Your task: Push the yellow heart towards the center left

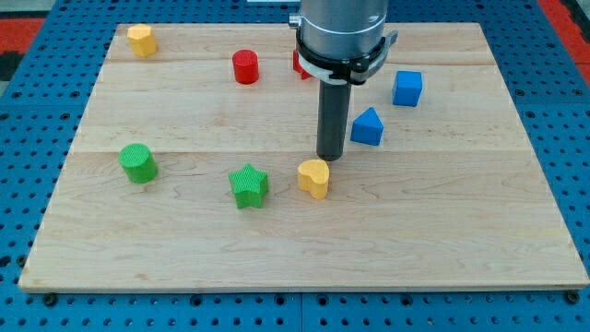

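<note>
— Where is the rod sitting right now?

— The straight dark rod is coming down from the grey metal arm housing (pixel 340 32), and my tip (pixel 330 158) is right by the ribbed yellow plastic heart (pixel 314 178), touching it or a hair off; I cannot tell which. There are no jaws on it, just the plain end.

— And the heart?

— It is lying near the middle of the pale, grainy wooden board (pixel 415 240), slightly toward the view's bottom. The ridged green star (pixel 249 185) is sitting just to its left, apart from it, and the green cylinder (pixel 138 163) is standing well off toward the view's left edge.

— What else is showing?

— A blue wedge-like block (pixel 368 126) is lying right of the rod, a blue cube (pixel 407 88) is standing above that, a smooth red cylinder (pixel 245 67) is sitting near the view's top, a second red block (pixel 299 64) is peeking from behind the arm, shape unclear, and another yellow block (pixel 141 40) is occupying the top-left corner. A blue pegboard table (pixel 28 138) is surrounding everything.
</note>
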You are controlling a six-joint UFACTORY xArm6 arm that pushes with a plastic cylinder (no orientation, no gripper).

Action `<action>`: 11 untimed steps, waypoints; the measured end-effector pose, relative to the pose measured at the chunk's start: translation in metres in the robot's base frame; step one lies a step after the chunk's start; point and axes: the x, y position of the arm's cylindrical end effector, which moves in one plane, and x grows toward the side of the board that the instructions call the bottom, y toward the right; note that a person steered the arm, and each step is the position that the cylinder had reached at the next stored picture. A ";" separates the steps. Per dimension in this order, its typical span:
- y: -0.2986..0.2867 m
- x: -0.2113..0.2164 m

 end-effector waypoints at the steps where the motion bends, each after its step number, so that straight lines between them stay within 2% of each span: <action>1: 0.000 -0.003; 4: -0.001 -0.005; 5: 0.040 0.027; 6: -0.002 0.065; 8: -0.124 -0.031; 9: -0.144 -0.033; 11: -0.111 -0.012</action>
